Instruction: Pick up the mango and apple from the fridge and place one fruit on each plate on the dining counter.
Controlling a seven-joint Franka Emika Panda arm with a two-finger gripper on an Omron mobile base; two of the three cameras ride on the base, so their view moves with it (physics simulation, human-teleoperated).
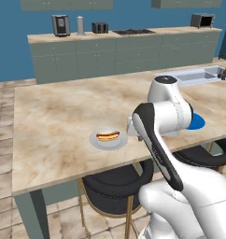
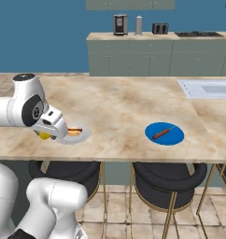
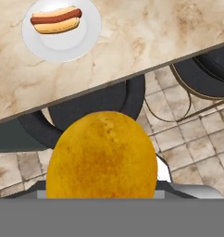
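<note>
Mango [image 3: 102, 155] is up close in the hand view, a big yellow-orange lump sitting right at the fingers, and from the right base view a bit of it [image 2: 44, 135] peeks out yellow under the gripper [image 2: 48, 133], whose jaws are clamped on the fruit. The gripper hangs over the near edge of the dining counter [image 1: 63, 121], just left of the pale plate [image 2: 84, 136] in the right base view. That pale plate [image 1: 97, 143] has a hot dog [image 1: 108, 136] lying on it, bun and sausage plain to see; the hand view picks out the same plate [image 3: 88, 39] and hot dog [image 3: 56, 20] at its top left, on the marbled top, with the counter edge cutting across the picture. Below that edge, black stools [image 3: 86, 109] and a tiled floor [image 3: 188, 143] show past the fruit. Over on the right of the counter sits the blue plate [image 2: 173, 137] with a thin brown-red stick [image 2: 161, 133] across it; in the left base view this blue plate [image 1: 198, 123] is half hidden behind the arm. Further along to the right a sink [image 1: 199, 74] is let into the counter. Across the room runs the green-cabinet counter [image 1: 124, 53] with small appliances on top. The two plates lie well apart from each other along the near side.
</note>
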